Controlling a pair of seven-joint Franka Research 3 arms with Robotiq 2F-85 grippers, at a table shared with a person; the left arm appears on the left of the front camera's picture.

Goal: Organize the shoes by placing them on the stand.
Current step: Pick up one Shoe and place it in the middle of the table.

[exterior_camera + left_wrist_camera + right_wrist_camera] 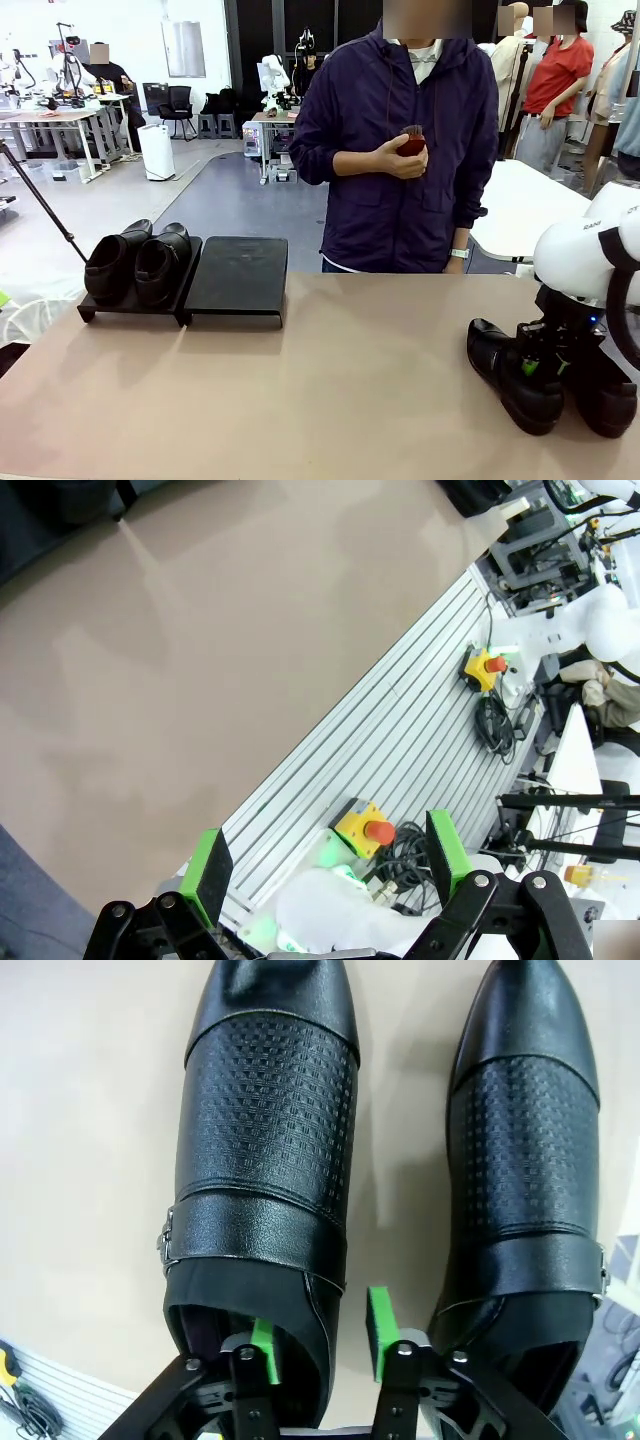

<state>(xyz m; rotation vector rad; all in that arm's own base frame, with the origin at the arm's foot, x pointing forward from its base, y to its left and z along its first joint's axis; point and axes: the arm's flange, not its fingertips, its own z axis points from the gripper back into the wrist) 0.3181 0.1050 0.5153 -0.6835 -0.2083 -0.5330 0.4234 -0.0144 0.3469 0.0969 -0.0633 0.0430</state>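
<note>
tan tabletop (330, 380), workshop room behind; left fingers (212, 872) apart, right fingers (378, 1315) straddle a shoe (270, 1130) rim, grip unclear

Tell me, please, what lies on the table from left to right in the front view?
First shoe → second shoe, both on the left platform → right platform → third shoe → fourth shoe.

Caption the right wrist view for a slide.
Right tool straddling the collar of one black shoe, the other shoe beside it on the table.
</note>
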